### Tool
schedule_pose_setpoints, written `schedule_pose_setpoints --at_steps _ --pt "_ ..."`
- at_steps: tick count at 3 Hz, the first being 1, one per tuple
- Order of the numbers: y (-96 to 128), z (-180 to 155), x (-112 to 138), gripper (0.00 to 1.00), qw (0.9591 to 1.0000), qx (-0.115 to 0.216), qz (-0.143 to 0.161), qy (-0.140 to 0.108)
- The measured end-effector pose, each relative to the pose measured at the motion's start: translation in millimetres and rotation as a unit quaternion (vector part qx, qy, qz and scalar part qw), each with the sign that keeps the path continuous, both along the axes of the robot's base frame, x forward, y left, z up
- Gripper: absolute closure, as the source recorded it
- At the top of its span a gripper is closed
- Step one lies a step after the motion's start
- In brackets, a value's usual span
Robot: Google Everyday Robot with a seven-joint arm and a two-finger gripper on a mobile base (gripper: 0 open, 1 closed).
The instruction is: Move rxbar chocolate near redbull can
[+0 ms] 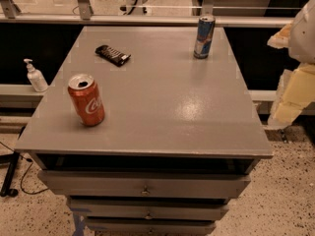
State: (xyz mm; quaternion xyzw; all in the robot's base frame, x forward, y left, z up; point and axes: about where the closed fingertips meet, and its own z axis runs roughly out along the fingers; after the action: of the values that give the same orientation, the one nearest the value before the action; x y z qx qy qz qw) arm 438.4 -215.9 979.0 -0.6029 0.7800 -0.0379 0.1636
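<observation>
The chocolate bar [112, 55] lies flat on the desk [162, 117], in the back-left part of the top, black wrapper w/ pale lettering facing up. Its long axis runs diagonally, one end toward the back-left corner and the other toward the front-right. The blue can [204, 37] stands upright near the back edge, right of centre. It is well apart from the bar, w/ bare desk btwn them. An orange can [86, 100] stands front-left, nearer the camera than the bar. It doesn't touch the bar and isn't on the line from bar to blue can.

The end effector [291, 95] hangs beyond the right edge of the desk, a pale yellowish shape at the frame's side. It isn't on the bar, and its fingers are wide apart.

Re the coming move: in this view the bar lies left of the end effector and further back, nearly the whole desk width away. There's only one arm, so no choice of reach. The blue can sits roughly btwn the two, so a straight reach prob. passes close to it and could tip it. The grasp likely needs the wrist turned to the bar's diagonal, closing across its short side. By the look of things the task hasn't started.
</observation>
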Motion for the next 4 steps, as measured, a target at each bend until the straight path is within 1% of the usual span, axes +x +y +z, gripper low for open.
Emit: schedule_pose_setpoints --at_steps 1,2,3,4 --pt "0 0 0 0.0 1.0 0.0 0.0 0.0" --pt "-1 3 3 0.0 0.9999 0.01 0.006 -0.007" --pt "3 -16 26 0.0 0.9971 0.07 0.026 -0.014" --pt "36 -39 58 0.0 0.9839 0.17 0.052 -0.013"
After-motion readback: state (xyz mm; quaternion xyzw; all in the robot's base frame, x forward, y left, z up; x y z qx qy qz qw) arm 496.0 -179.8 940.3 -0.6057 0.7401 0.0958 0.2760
